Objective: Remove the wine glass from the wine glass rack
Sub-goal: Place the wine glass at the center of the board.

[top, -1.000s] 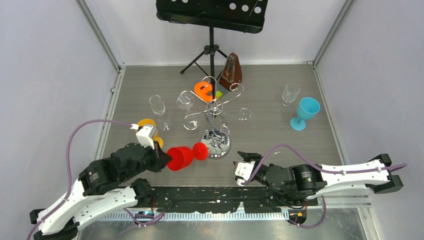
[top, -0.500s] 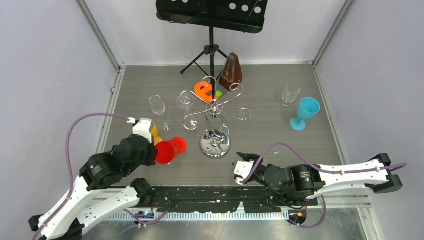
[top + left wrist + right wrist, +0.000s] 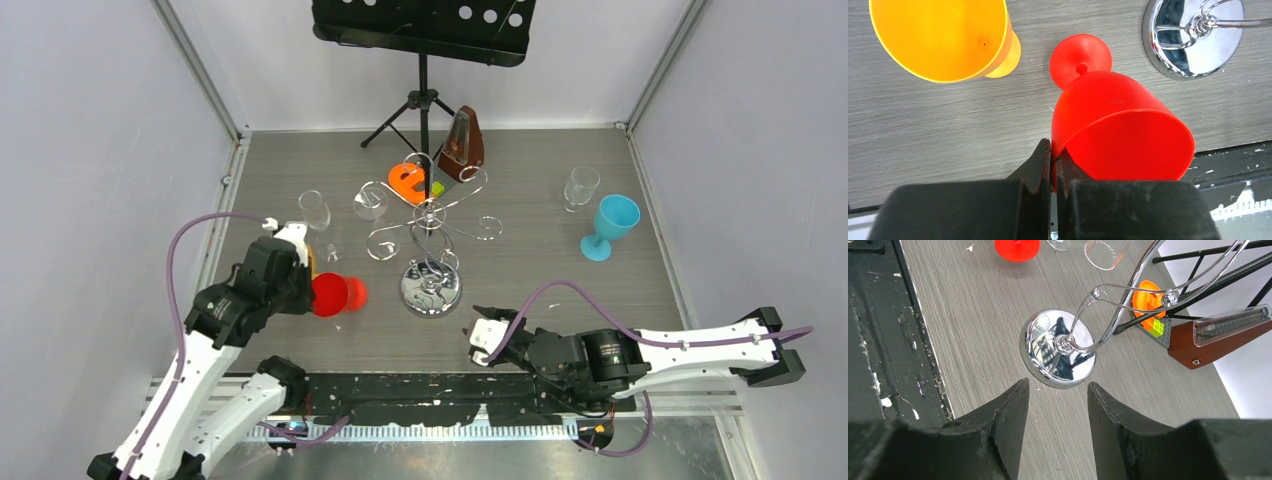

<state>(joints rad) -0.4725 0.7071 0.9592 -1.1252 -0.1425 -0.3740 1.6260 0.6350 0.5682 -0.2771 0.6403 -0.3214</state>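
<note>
The red wine glass (image 3: pixel 1113 115) is pinched by its rim in the tightly closed left gripper (image 3: pixel 1053 157), apart from the wine glass rack (image 3: pixel 1193 40), which is seen ahead and rightward. A yellow glass (image 3: pixel 943 35) is seen ahead-left. The right gripper (image 3: pixel 1058 385) is parted halfway with nothing held, the rack base just ahead.

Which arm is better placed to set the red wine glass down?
Left. The left gripper is shut on the rim of the red wine glass, beside the orange glass. The right gripper stands open and empty, facing the wine glass rack.
</note>
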